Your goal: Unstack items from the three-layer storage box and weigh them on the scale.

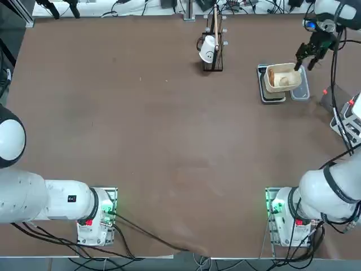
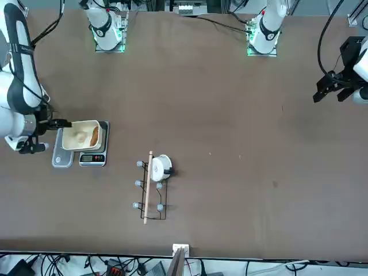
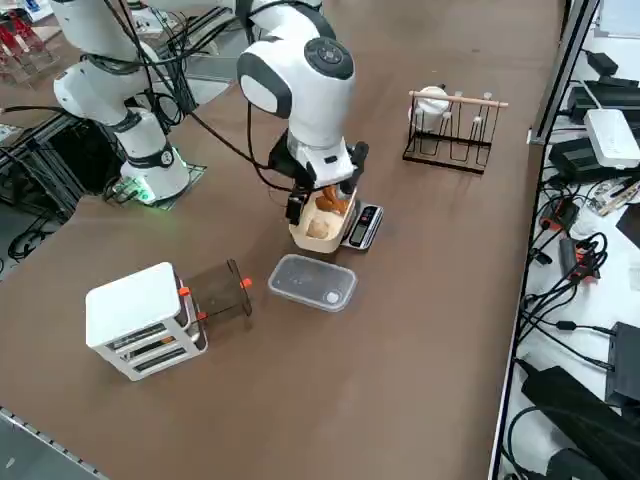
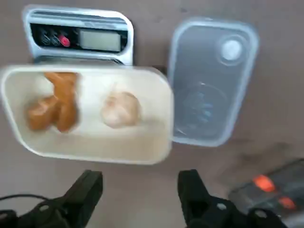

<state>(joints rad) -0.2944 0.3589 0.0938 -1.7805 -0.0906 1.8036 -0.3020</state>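
Observation:
The cream tub (image 4: 90, 114) rests on the scale (image 4: 78, 38), holding the items: orange-brown lumps (image 4: 52, 102) and a pale lump (image 4: 121, 109). The same tub (image 1: 282, 78) and scale (image 1: 271, 93) lie at the far right of the table in the top view. My right gripper (image 4: 140, 192) hovers just beside the tub's rim, open, nothing between its fingers (image 4: 85, 190). It shows as well in the top view, right gripper (image 1: 306, 61), and above the tub in the side view, right gripper (image 3: 318, 205). The three-layer storage box (image 3: 140, 318) stands near the table's right edge with a dark tray (image 3: 225, 290) beside it.
A clear plastic lid (image 3: 312, 282) lies flat between the tub and the storage box, close to the scale's side (image 1: 300, 90). A black wire rack (image 1: 213, 48) with a white cup (image 1: 207, 49) on it stands at the far middle of the table.

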